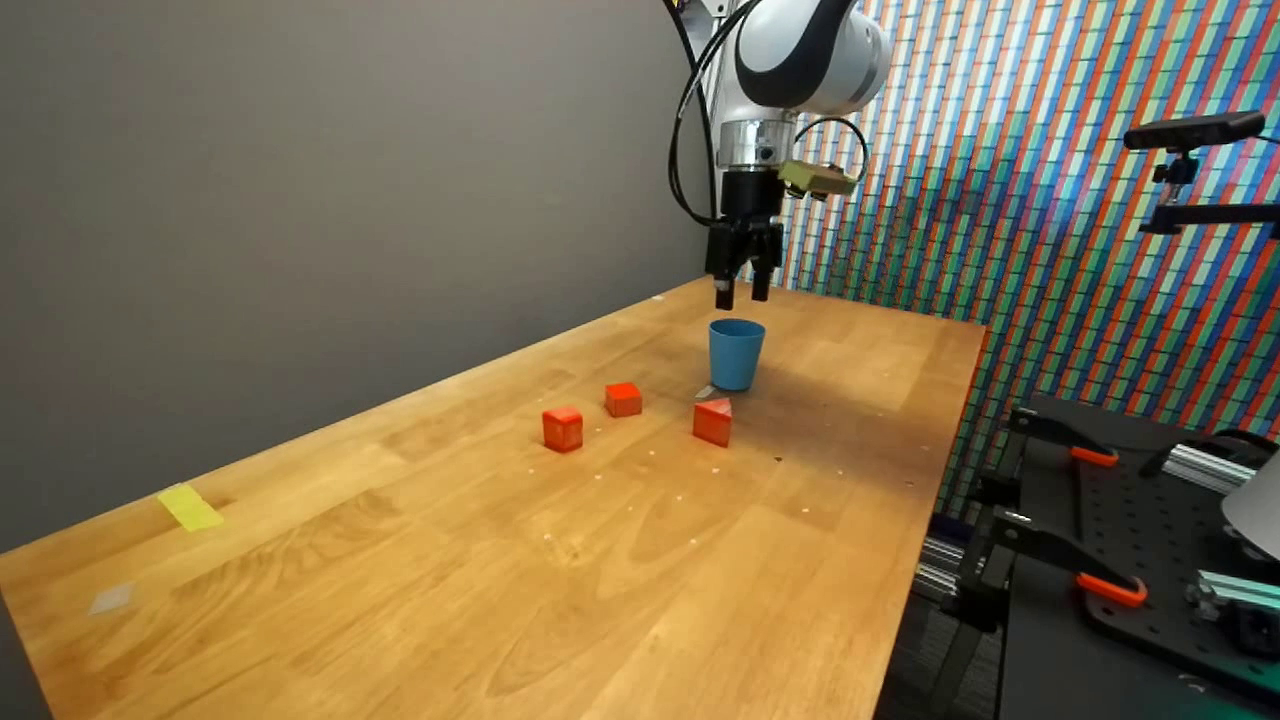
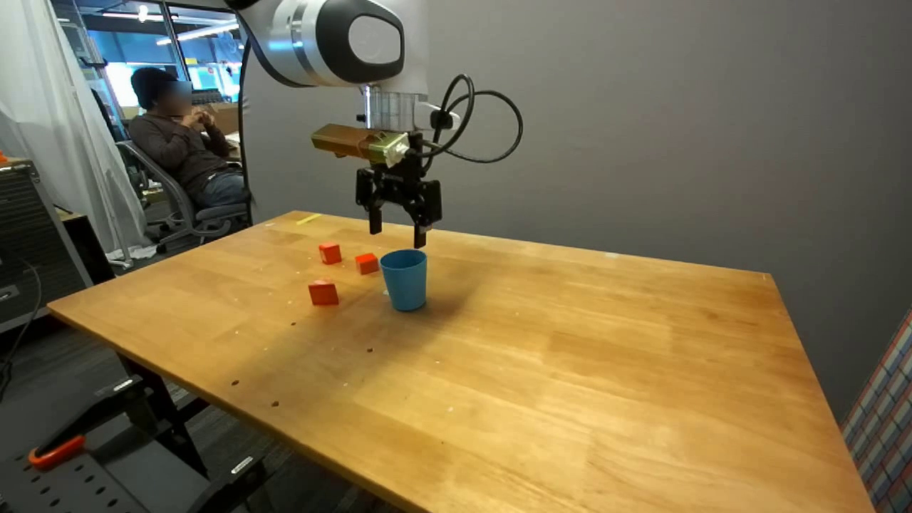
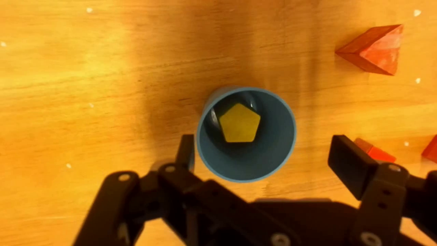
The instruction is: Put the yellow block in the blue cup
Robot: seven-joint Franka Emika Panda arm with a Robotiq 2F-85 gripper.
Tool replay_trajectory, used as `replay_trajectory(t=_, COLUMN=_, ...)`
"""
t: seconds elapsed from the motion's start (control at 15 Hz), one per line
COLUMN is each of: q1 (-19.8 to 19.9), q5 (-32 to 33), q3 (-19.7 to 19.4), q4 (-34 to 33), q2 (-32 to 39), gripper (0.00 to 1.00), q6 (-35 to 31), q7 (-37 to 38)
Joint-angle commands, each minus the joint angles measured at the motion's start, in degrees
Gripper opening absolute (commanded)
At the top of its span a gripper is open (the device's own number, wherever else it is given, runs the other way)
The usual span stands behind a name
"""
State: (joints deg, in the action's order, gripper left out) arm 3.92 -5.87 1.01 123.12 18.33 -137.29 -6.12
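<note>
At the left of the desk (image 1: 450, 590), in an exterior view, I see a flat yellow strip (image 1: 190, 507) near the far edge; moving right come one red block (image 1: 562, 429), another red block (image 1: 623, 400), a red wedge (image 1: 712, 422) and the upright blue cup (image 1: 736, 355). The yellow block (image 3: 239, 123) sits inside that cup, showing a five-sided face upward in the wrist view, so I judge the placing done. I expect the block to be light, stiff and hard to break, its flat faces perhaps a little slippery. Were I to lift it out, I'd pinch its sides; with five of them, one pad may meet a corner, and the cup's wall may crowd my reach. My end effector (image 2: 397, 234) hangs above the rim, its fingers (image 2: 420, 236) apart with nothing between them, one left and one right of the cup's mouth in the wrist view. My arm (image 2: 328, 43) points it straight down in both exterior views.
</note>
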Motion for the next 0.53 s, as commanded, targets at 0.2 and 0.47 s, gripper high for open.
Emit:
replay_trajectory(t=0.2, q1=-3.08, q5=6.81, q3=0.21, q4=2.65, q2=-10.77, gripper=0.99, q6=9.03, q7=-1.79)
replay_trajectory(t=0.47, q1=-3.4, q5=5.74, q3=0.07, q4=1.27, q2=-9.23, gripper=1.0, q6=8.82, q7=-0.85)
